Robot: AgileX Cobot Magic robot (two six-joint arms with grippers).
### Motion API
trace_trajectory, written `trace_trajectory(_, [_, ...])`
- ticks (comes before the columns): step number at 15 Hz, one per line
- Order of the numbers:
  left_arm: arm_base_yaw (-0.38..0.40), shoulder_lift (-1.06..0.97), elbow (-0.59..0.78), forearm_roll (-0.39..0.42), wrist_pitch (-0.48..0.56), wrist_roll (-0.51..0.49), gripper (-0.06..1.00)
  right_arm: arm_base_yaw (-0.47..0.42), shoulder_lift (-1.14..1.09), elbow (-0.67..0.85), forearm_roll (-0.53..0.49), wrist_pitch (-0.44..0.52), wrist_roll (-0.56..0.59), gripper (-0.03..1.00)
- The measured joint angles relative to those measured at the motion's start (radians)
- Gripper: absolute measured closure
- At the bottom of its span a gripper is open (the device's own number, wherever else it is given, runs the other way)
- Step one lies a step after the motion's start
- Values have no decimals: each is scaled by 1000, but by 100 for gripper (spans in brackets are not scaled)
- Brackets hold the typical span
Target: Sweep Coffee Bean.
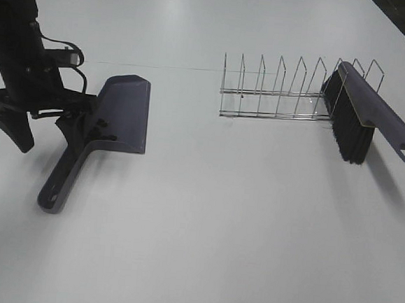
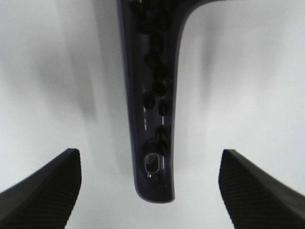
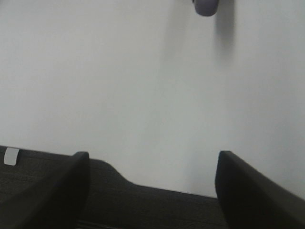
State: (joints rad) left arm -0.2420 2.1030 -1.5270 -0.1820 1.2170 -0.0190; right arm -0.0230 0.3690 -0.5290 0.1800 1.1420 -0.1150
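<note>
My left gripper (image 2: 150,191) hangs spread wide, dustpan (image 1: 121,113) handle lying between the jaws untouched; coffee beans (image 2: 155,76) sit clustered along that handle channel, blurred; my right gripper (image 3: 150,191) gapes over bare table (image 1: 239,224); brush (image 1: 370,119) leans on the rack (image 1: 277,94).

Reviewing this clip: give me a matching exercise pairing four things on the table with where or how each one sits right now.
Things:
1. dustpan
2. brush
3. wire rack
4. left gripper

States:
A. open, over the dustpan's handle
B. empty, standing on the table's far side
C. flat on the table, coffee beans lying in it
D. leaning on the rack's right end, bristles down

Pairs: 1-C, 2-D, 3-B, 4-A
</note>
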Motion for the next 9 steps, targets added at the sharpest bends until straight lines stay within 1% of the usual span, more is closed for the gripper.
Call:
trace_trajectory(2, [0,-51,0,14,0,0,22,0,-59,53,18,0,-2,33])
trace_trajectory(4, [0,-126,0,39,0,0,22,0,-95,58,4,-2,-9,33])
trace_trajectory(7, [0,-210,25,52,0,-1,22,0,-98,58,-90,-8,-58,33])
trace_trajectory(8, [0,-254,59,58,0,-2,22,0,-98,61,-117,-11,-61,33])
trace_trajectory(9, [0,-353,176,61,-7,-3,22,0,-98,67,-117,-24,-53,33])
